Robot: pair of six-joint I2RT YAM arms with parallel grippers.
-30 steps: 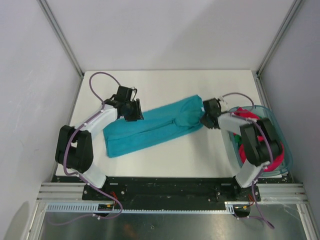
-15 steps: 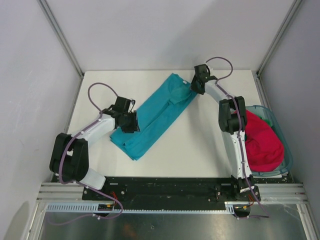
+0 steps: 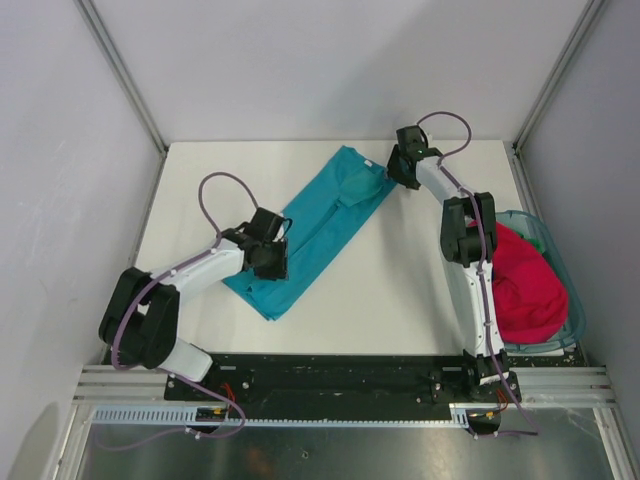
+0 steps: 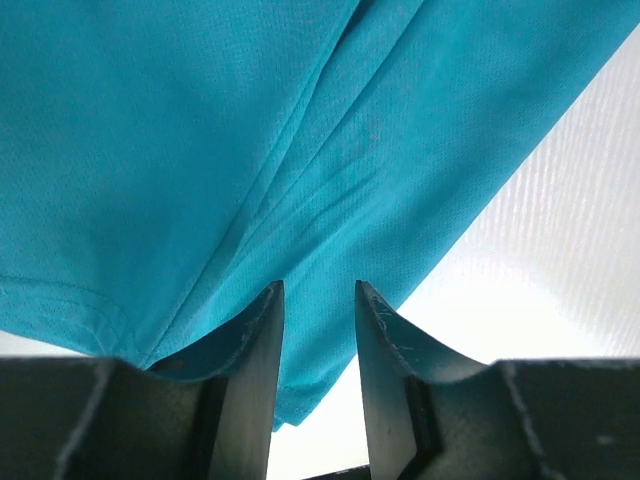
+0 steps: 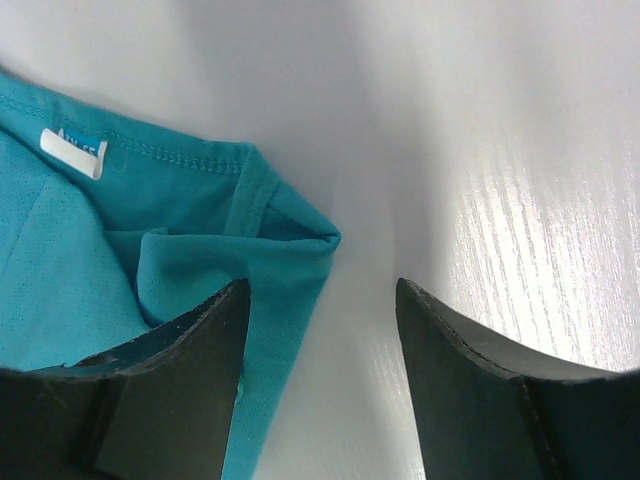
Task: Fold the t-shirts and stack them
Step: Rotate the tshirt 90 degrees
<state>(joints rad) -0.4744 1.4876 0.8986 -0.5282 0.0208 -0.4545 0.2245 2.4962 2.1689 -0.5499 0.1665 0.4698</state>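
Teal-blue t-shirt [image 3: 320, 215] lies beneath our left gripper [image 4: 318, 300], jaws narrowly apart. Our right gripper [image 5: 320, 300] gapes wide beside its collar.

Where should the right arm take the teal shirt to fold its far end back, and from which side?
Probably the far collar-end corner of the teal shirt. It is doubled cloth, lies flat and points toward the open right gripper, so come in low from the far right, one jaw sliding under it along the table.

white table [image 3: 400, 295], pale grey walls [image 3: 330, 60], aluminium posts [image 3: 122, 77]
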